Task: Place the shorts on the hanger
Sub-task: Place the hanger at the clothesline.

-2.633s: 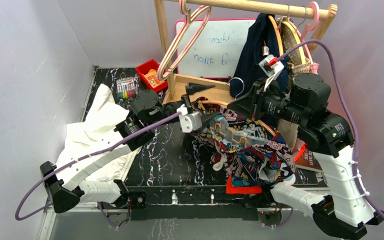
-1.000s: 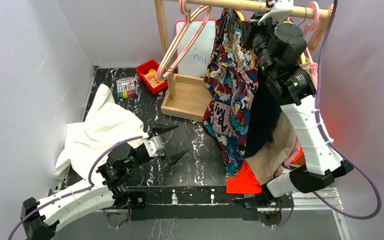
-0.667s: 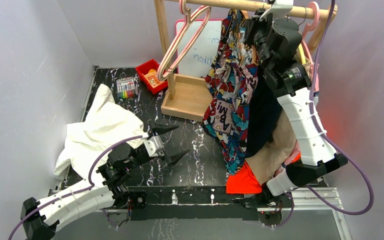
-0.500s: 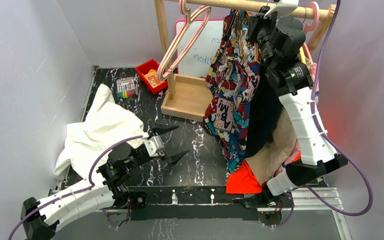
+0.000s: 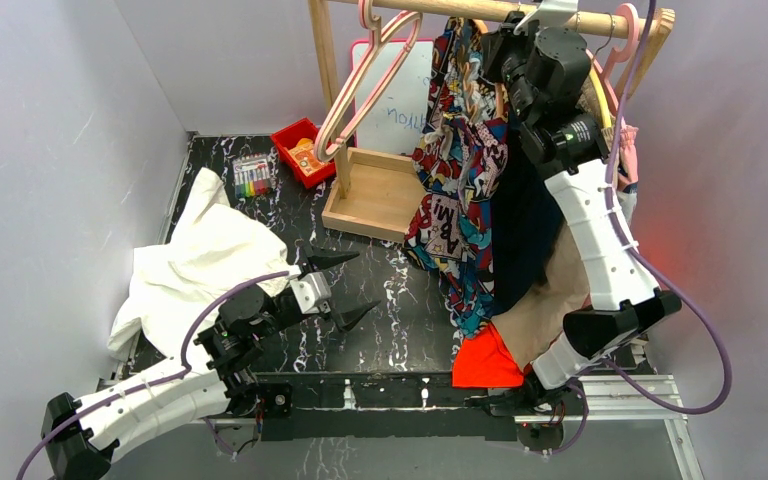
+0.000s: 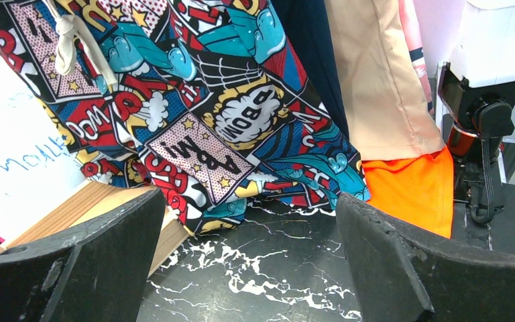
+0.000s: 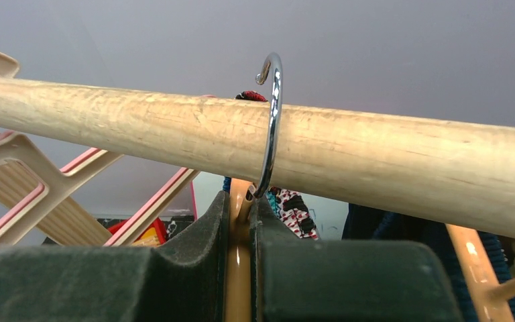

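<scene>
The comic-print shorts (image 5: 460, 190) hang from the hanger, draped down to the tabletop beside the wooden base. Up at the wooden rail (image 7: 375, 161), my right gripper (image 5: 516, 52) is shut on the hanger's light-orange neck (image 7: 239, 235). The silver hook (image 7: 273, 127) curves over the rail. The hanger's lower bar is hidden by fabric. My left gripper (image 5: 360, 283) hovers well above the black marbled table, open and empty, pointing at the shorts' hem (image 6: 194, 134). In the left wrist view its fingers (image 6: 100, 248) frame bare tabletop.
On the rack hang pink hangers (image 5: 370, 80), a navy garment (image 5: 522, 215) and a tan one (image 5: 550, 290). Orange cloth (image 5: 485, 365) lies below them. A whiteboard (image 5: 400, 105), red box (image 5: 300, 150), markers (image 5: 252, 177) and white cloth (image 5: 200, 260) sit to the left.
The hanger and shorts went from low over the table up to the rail. My left arm drew back, open. In the last second my right gripper edged left and the shorts swung.
</scene>
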Controlling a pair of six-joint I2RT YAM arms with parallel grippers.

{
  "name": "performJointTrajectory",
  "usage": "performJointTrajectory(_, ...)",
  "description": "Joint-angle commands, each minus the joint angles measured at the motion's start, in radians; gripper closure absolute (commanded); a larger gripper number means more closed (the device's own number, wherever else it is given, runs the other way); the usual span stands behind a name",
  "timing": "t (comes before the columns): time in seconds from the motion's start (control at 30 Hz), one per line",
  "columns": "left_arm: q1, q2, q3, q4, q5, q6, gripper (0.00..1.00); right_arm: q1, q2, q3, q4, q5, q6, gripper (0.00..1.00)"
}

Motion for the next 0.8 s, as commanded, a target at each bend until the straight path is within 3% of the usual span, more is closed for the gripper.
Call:
performJointTrajectory(0.0,-0.001,0.001,0.007,0.025,0.021,0.015,0.02,-0.007,-0.007,0.060,0.117,-0.019,0.030,1.00)
performJointTrajectory(0.43,-0.001,0.011,0.016,0.006,0.029,0.014,0.02,-0.007,-0.075,-0.042,0.079,-0.034,0.040,1.00)
performJointTrajectory(0.77,-0.001,0.013,0.017,0.009,0.036,0.000,0.02,-0.006,-0.144,-0.073,0.030,-0.056,0.067,0.55)
